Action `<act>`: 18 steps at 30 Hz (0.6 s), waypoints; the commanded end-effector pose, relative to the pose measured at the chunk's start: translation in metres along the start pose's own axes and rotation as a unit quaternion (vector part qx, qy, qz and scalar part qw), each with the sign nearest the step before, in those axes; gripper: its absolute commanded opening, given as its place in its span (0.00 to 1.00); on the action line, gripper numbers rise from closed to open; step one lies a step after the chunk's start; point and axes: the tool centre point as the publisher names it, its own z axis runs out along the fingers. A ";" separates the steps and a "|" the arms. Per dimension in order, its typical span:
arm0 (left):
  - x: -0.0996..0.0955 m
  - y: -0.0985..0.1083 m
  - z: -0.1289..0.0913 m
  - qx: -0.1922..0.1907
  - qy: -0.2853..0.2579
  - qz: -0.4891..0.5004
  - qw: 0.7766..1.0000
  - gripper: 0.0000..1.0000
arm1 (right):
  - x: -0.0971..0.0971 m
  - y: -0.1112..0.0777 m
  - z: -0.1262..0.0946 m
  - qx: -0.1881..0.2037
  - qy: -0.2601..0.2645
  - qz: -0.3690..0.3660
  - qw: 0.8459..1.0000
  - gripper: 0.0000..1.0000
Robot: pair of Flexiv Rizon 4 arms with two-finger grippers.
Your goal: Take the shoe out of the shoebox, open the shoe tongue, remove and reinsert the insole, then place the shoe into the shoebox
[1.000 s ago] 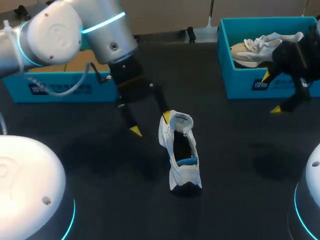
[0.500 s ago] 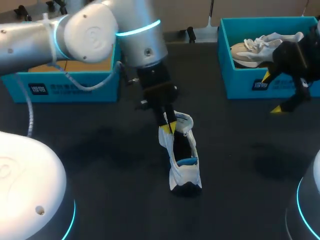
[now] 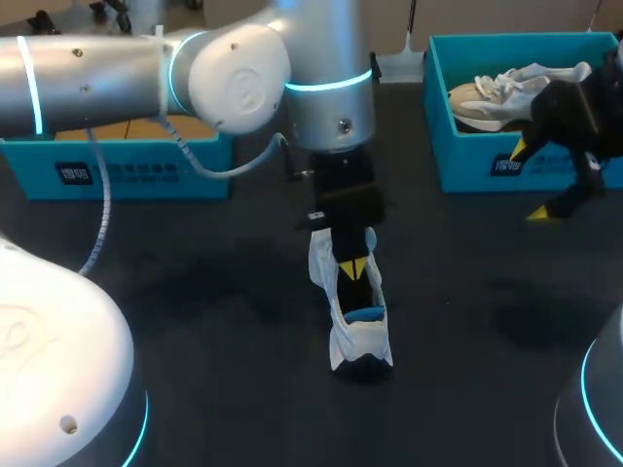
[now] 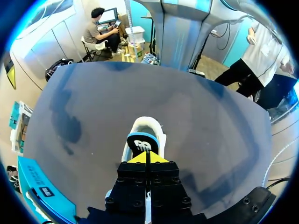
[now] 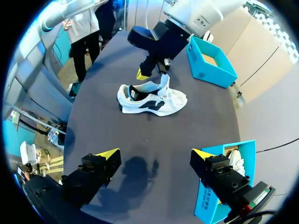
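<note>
A white shoe (image 3: 352, 326) with a dark opening and a blue insole (image 3: 365, 314) stands on the black table (image 3: 195, 292) at the middle. My left gripper (image 3: 352, 268) hangs right over the shoe's opening, fingers shut, yellow tips pressed together. In the left wrist view the left gripper (image 4: 147, 157) is just above the insole (image 4: 141, 141); nothing shows between the tips. The right wrist view has the shoe (image 5: 152, 99) lying ahead, with the left gripper (image 5: 143, 73) at its tongue. My right gripper (image 3: 531, 180) is open in front of the right shoebox (image 3: 467, 161), holding nothing.
The teal right shoebox holds a second, beige-and-white shoe (image 3: 511, 86). Another teal shoebox (image 3: 127, 165) stands at the back left, partly hidden by my left arm. In the right wrist view the right gripper (image 5: 155, 155) hovers over bare table.
My left arm swung to the right and its gripper closed, ending above the shoe's opening. The right arm and the shoe have not moved.
</note>
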 end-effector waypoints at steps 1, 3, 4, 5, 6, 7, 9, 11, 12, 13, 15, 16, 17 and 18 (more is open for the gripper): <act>-0.002 0.001 -0.001 0.000 0.007 0.000 1.000 0.00 | -0.001 0.000 0.002 0.001 0.000 0.000 1.000 1.00; -0.002 0.001 -0.001 0.000 0.007 0.000 1.000 0.00 | -0.001 0.000 0.002 0.001 0.000 0.000 1.000 1.00; -0.002 0.001 -0.001 0.000 0.007 0.000 1.000 0.00 | -0.001 0.000 0.002 0.001 0.000 0.000 1.000 1.00; -0.002 0.000 0.003 -0.011 0.019 -0.009 1.000 0.00 | -0.001 0.000 0.002 0.001 0.000 0.000 1.000 1.00; -0.003 -0.002 0.007 -0.020 0.020 -0.013 1.000 0.00 | -0.001 0.000 0.002 0.001 0.000 0.000 1.000 1.00; -0.004 -0.004 0.011 -0.019 0.020 -0.006 1.000 0.00 | -0.001 0.000 0.002 0.001 0.000 0.000 1.000 1.00; -0.007 -0.003 0.020 -0.028 0.029 -0.017 0.999 0.00 | -0.001 0.000 0.002 0.001 0.000 0.000 1.000 1.00; -0.009 -0.002 0.026 -0.028 0.032 -0.018 0.999 0.00 | -0.001 0.000 0.002 0.001 0.000 0.000 1.000 1.00; -0.010 -0.001 0.029 -0.028 0.032 -0.016 0.999 0.00 | -0.001 0.000 0.002 0.001 0.000 0.000 1.000 1.00; -0.011 0.000 0.032 -0.021 0.029 -0.011 0.999 0.00 | -0.001 0.000 0.002 0.001 0.000 0.000 1.000 1.00; -0.013 0.005 0.040 -0.033 0.037 -0.020 0.999 0.00 | -0.001 0.000 0.002 0.001 0.000 0.000 1.000 1.00; -0.013 0.007 0.042 -0.028 0.037 -0.020 0.999 0.00 | -0.001 0.000 0.002 0.001 0.000 0.000 1.000 1.00; -0.014 0.009 0.045 -0.026 0.039 -0.022 0.999 0.00 | -0.001 0.000 0.002 0.001 0.000 0.000 1.000 1.00; -0.014 0.011 0.047 -0.028 0.043 -0.026 0.998 0.00 | -0.001 0.000 0.002 0.001 0.000 0.000 1.000 1.00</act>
